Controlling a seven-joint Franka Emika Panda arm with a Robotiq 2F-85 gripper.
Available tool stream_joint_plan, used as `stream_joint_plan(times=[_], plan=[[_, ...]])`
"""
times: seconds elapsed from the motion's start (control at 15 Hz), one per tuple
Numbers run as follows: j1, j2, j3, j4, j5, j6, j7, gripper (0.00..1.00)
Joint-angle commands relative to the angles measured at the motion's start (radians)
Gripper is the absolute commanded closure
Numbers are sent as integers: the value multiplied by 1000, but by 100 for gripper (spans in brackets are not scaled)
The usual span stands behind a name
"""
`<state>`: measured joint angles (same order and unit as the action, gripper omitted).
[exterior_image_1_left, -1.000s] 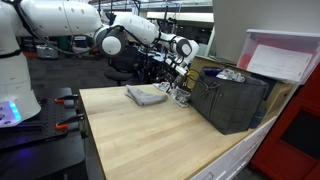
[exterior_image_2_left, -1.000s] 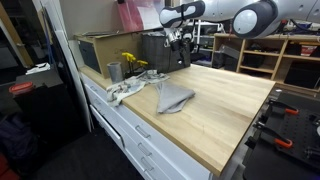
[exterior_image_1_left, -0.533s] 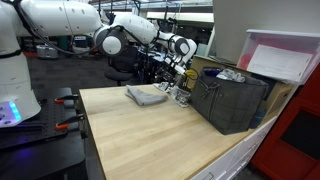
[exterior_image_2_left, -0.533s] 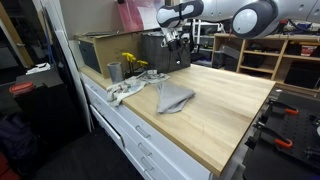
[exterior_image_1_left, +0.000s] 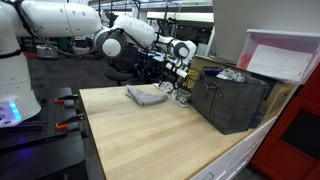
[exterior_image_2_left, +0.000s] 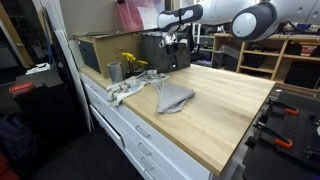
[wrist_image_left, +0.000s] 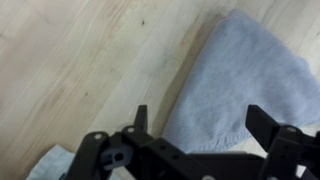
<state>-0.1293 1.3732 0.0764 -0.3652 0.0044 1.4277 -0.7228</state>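
Observation:
A grey folded cloth (wrist_image_left: 245, 80) lies on the wooden tabletop (wrist_image_left: 80, 60), seen in both exterior views (exterior_image_1_left: 146, 96) (exterior_image_2_left: 172, 96). My gripper (wrist_image_left: 204, 125) hangs above the cloth's near edge, open, with nothing between its two dark fingers (wrist_image_left: 140, 118). In both exterior views the gripper (exterior_image_1_left: 173, 72) (exterior_image_2_left: 172, 42) is well above the table, near the black crate, and touches nothing.
A black crate (exterior_image_1_left: 232, 100) (exterior_image_2_left: 165, 50) stands at the table's end. Beside it are a metal cup (exterior_image_2_left: 114, 71), a yellow item (exterior_image_2_left: 130, 62) and a crumpled white cloth (exterior_image_2_left: 125, 90). White drawers (exterior_image_2_left: 140, 135) run under the table edge.
The wrist has shifted very slightly above the table. The jaws stay open and the grey cloth has not moved.

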Motion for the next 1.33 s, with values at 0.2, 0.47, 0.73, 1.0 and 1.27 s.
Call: stream_joint_plan(times=[0.2,0.47,0.73,1.0,1.27], plan=[[54,82,5,-1,4,359,-34,0],[62,105,41,-42,30,434,-91,0],[54,116,60,-58,19,439,-152,0],[49,118,49,-60,33,428,-204,0],[48,118,73,-85,72,431,-238,34]])
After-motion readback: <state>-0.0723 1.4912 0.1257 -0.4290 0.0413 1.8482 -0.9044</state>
